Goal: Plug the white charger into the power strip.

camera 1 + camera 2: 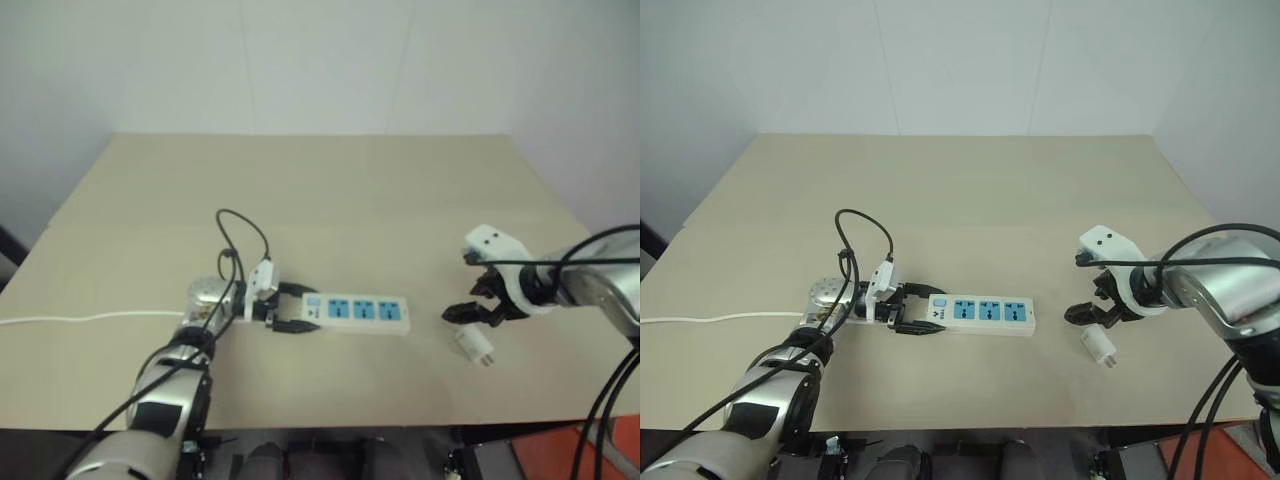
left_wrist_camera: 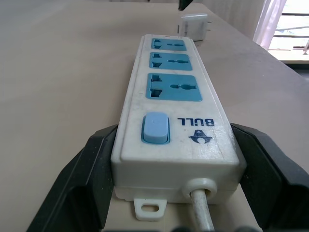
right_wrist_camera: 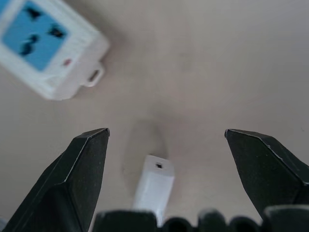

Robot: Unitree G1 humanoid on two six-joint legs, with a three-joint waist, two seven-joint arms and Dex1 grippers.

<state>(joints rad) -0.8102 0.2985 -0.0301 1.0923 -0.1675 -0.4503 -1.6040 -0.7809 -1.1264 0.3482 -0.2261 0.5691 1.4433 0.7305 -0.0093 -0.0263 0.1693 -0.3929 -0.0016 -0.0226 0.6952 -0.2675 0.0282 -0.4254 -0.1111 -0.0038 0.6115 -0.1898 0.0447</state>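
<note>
White charger (image 3: pixel 153 186) lies between wide-open right claw (image 3: pixel 166 140) fingers; left claw (image 2: pixel 169 159) clamps power strip (image 2: pixel 176 121) switch end.

The left end effector (image 1: pixel 292 309) reaches in level toward the right, its black fingers (image 2: pixel 91 179) clamped on the power strip (image 1: pixel 365 313). The right end effector (image 1: pixel 1092 313) tilts downward, probably leftward too, fingers (image 3: pixel 79 169) spread wide.

The power strip (image 2: pixel 178 121) reads "BULL" in blue beside its switch (image 2: pixel 156 128).
</note>
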